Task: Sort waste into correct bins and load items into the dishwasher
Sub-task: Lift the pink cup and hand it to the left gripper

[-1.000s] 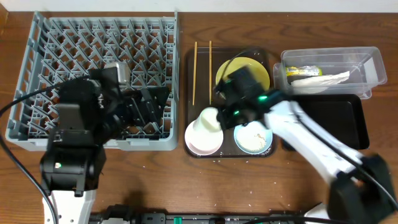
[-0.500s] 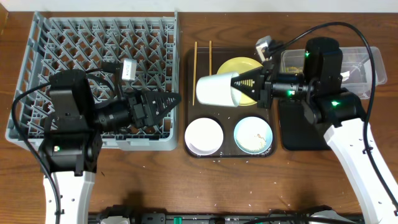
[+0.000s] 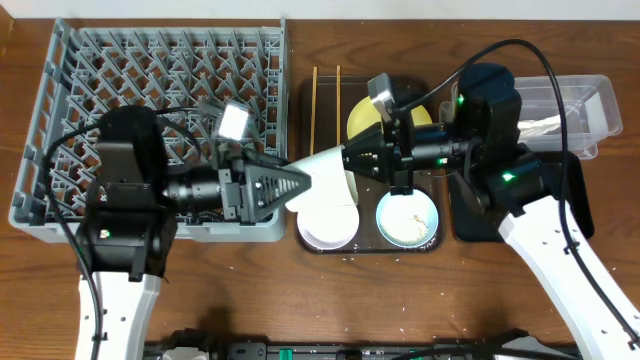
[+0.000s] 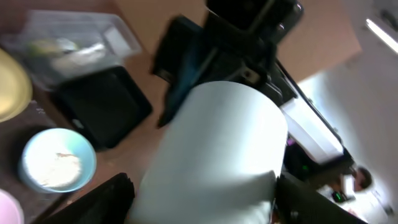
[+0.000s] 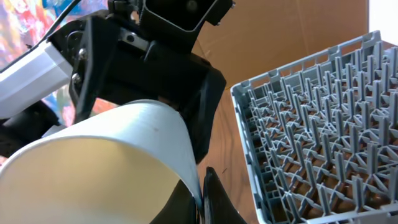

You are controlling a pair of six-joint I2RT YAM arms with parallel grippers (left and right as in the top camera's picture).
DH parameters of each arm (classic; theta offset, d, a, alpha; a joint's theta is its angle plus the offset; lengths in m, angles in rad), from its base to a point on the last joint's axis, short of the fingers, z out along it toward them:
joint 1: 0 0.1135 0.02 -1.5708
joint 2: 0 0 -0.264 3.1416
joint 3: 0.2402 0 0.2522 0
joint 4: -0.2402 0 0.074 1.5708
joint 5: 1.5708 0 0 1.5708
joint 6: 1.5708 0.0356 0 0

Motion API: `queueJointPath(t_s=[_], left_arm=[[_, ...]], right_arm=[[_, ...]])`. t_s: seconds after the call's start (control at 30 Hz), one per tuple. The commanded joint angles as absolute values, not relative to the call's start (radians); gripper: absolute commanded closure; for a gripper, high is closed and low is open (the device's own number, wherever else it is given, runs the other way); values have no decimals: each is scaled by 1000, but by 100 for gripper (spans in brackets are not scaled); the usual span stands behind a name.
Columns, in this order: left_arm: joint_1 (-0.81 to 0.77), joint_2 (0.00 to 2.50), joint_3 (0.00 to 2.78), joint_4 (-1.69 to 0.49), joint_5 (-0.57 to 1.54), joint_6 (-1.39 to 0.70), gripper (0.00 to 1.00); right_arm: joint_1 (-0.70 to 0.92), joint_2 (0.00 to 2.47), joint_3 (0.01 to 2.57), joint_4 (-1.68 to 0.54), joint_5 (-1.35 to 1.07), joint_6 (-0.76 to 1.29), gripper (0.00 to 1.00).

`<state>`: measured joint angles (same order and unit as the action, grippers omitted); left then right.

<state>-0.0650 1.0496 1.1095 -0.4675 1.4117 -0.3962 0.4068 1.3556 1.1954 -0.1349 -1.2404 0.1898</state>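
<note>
Cup (image 3: pixel 325 180) held sideways, rim pinched in the closed right end effector (image 3: pixel 351 161). Left end effector (image 3: pixel 297 185) open, fingers either side of its base; contact unclear.

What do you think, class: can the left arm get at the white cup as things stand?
Probably yes: the white cup hangs in mid-air, pinched at its rim by the right gripper, and the left gripper, open, flanks its base with nothing between them.
</note>
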Motion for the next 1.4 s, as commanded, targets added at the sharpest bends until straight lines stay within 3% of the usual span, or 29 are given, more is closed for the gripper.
queueJointPath(t_s=[0.0,0.23,0.97,1.23,1.37], left_arm=[[-117,1049,1121,-449,1485,-395,27],[-136,1049,1121,-444,1485,-395,19],[-134,1049,1121,-287,1484,-403,21],[-134,1049,1121,-286,1473,-402,42],[-134,1049,1121,-286,1418,-402,43]], right_arm=[[434,1360,1198,-113,-1177,212,99],[438,1360,1198,-30,-1178,258,99],[437,1360,1198,-63,-1182,273,99],[419,1360,1198,-64,-1182,273,98],[417,1360,1198,-64,-1182,276,87]])
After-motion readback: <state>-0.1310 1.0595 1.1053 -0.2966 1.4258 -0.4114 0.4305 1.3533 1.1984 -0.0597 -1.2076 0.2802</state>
